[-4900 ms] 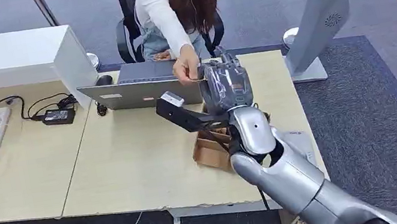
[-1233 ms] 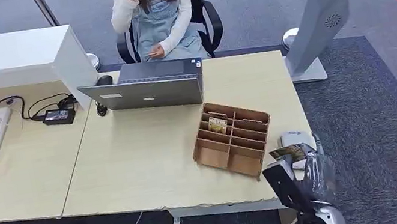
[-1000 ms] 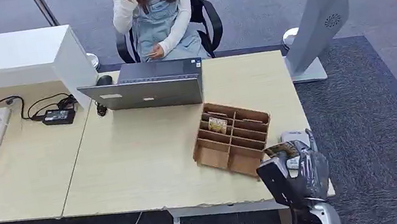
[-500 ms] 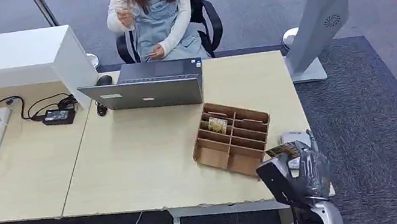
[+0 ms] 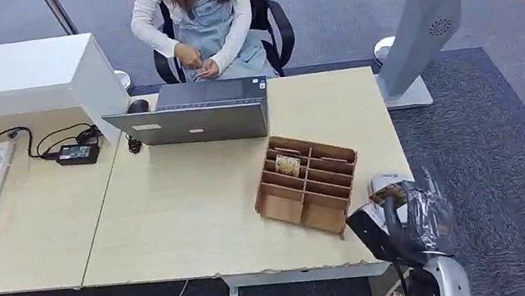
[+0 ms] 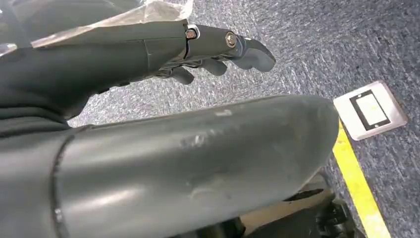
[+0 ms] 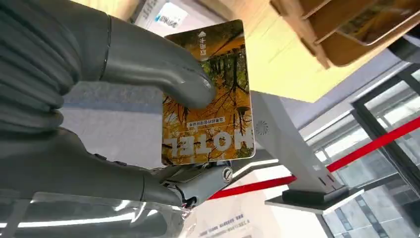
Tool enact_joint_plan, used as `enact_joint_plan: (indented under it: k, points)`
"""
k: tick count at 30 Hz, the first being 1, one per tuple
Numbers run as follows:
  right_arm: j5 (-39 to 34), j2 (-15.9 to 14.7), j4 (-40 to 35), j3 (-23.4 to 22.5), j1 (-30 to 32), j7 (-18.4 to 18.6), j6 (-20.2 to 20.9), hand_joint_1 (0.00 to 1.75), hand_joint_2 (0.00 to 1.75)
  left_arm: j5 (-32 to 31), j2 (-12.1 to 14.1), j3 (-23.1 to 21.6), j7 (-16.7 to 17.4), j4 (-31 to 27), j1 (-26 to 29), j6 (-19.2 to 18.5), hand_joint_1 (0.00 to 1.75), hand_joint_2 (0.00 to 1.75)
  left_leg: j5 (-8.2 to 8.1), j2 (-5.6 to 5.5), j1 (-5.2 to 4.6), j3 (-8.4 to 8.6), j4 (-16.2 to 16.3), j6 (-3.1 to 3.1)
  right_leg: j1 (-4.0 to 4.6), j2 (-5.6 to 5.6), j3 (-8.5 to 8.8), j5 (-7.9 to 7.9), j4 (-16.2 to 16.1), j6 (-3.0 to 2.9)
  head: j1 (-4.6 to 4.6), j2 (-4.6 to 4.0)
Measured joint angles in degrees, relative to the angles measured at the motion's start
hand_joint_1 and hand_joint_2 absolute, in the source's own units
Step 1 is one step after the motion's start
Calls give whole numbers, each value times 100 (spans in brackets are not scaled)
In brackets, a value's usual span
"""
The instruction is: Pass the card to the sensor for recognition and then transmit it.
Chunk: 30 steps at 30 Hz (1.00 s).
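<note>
Card: your hotel card (image 7: pixel 207 94) has yellow trees on it and the word HOTEL. You see it again as a small corner (image 5: pixel 388 193) at the right end of the desk.
Right hand: your right hand (image 7: pixel 163 129) holds the card, with the thick thumb on its face and the dark fingers behind it. It sits low by the desk's right front corner (image 5: pixel 408 220).
Sensor: a small white box (image 5: pixel 382 179) lies on the desk (image 5: pixel 173 211), just beside the card.
Left hand: your left hand (image 6: pixel 198 49) holds nothing. Its fingers are a little bent, over grey carpet.
Card box: a brown box with slots (image 5: pixel 306 185) stands on the desk, with another card (image 5: pixel 288 165) in one slot.
Person: someone sits behind the laptop (image 5: pixel 193 115).
</note>
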Motion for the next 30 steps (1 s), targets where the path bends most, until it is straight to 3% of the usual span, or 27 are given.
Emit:
enact_joint_plan:
  k: [10, 30]
  points:
    - [70, -245, -61, -352, 4, 46, 177, 175, 175, -9, 0, -2, 2, 0, 1, 0, 0, 0, 0, 0, 0, 0, 0, 0, 0, 0, 0, 0, 0, 0, 0, 0]
    - [197, -245, -219, -381, 24, 35, 374, 175, 175, -9, 0, -2, 2, 0, -1, 28, 0, 0, 0, 0, 0, 0, 0, 0, 0, 0, 0, 0, 0, 0, 0, 0]
